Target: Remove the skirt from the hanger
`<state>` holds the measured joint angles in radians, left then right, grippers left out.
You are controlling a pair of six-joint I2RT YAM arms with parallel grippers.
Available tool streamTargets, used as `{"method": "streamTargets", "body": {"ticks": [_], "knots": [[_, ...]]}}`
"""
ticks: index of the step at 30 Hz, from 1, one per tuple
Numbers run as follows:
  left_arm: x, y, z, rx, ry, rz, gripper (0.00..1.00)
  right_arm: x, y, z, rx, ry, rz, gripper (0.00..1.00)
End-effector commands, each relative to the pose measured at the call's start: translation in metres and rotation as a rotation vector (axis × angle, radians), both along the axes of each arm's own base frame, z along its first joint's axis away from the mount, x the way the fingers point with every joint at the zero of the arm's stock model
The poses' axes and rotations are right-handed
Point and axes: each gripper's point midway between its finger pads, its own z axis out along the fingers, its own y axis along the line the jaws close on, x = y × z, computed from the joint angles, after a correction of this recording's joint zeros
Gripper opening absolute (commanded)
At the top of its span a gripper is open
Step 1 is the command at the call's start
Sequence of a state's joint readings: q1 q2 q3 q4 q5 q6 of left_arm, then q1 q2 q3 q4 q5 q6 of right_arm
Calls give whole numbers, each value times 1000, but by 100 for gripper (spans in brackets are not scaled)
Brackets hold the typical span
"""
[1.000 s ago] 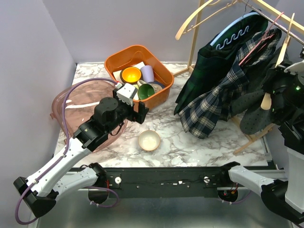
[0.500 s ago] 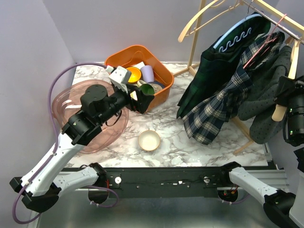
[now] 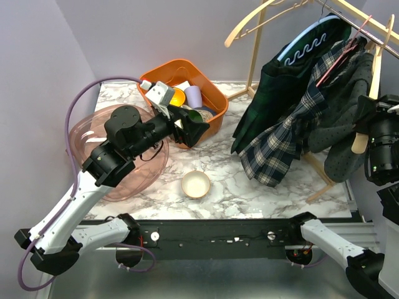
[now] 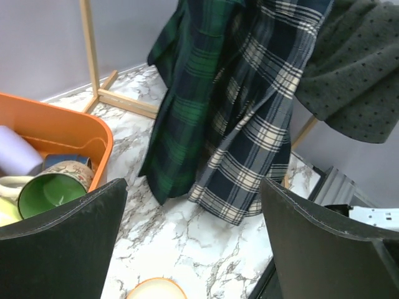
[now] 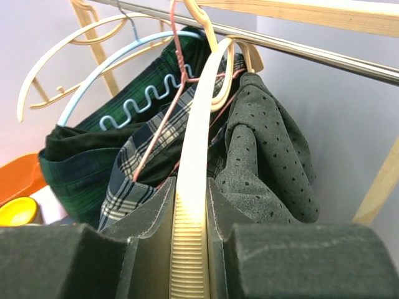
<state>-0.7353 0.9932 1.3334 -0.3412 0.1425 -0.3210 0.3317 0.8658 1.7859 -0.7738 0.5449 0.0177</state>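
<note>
Between the fingers of the right gripper point(image 5: 187, 215), the cream hanger point(image 5: 198, 143) sits clamped, grey dotted skirt point(image 5: 268, 156) draped just beyond; the left gripper point(image 4: 193, 205) gapes empty.

A white marble-patterned table point(image 3: 249, 193) with grey veins carries 4 things. An orange plastic bin point(image 3: 217, 115) sits toward the back, left of centre. Near its front-left side lies a wide, shallow, translucent pink bowl point(image 3: 146, 175), close to the table's left edge. A small cream bowl point(image 3: 196, 184) stands upright in the middle, near the front edge and apart from the other 2. On the right, the wooden feet of a clothes rack point(image 3: 321, 192) rest on the marble, with 1 rail at the back and another angling toward the front right.
</note>
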Motion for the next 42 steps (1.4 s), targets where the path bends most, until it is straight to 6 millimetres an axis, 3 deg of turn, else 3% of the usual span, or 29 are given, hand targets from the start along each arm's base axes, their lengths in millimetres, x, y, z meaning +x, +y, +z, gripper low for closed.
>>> {"method": "streamTargets", "body": {"ticks": [1, 6, 7, 12, 23, 30, 35, 39, 40, 41, 42], "knots": [[-14, -9, 19, -26, -86, -98, 99, -34, 3, 51, 72, -205, 89, 1], [-18, -15, 38, -4, -96, -147, 99, -46, 4, 39, 98, -143, 112, 1], [-7, -25, 28, 30, -50, -148, 99, -46, 4, 34, 115, -122, 114, 1], [9, -31, 31, 21, -5, -100, 99, -56, 3, 15, 149, -46, 116, 1], [-25, -52, 69, -94, -158, -332, 99, -86, -2, 7, 233, -40, 136, 1], [-27, -69, 74, -127, -113, -404, 98, -97, -2, -6, 252, -5, 152, 1], [-34, -102, 73, -54, -128, -468, 98, -113, 1, -7, 277, -20, 195, 1], [-54, -135, 67, -53, -200, -553, 97, -119, 9, -8, 311, -36, 251, 1], [-68, -144, 67, -68, -227, -592, 98, -123, 11, -7, 320, -52, 271, 1], [-75, -151, 75, -108, -286, -605, 99, -121, 18, -10, 334, -44, 305, 1], [-80, -158, 67, -107, -294, -614, 99, -121, 21, -6, 346, -62, 323, 1]]}}
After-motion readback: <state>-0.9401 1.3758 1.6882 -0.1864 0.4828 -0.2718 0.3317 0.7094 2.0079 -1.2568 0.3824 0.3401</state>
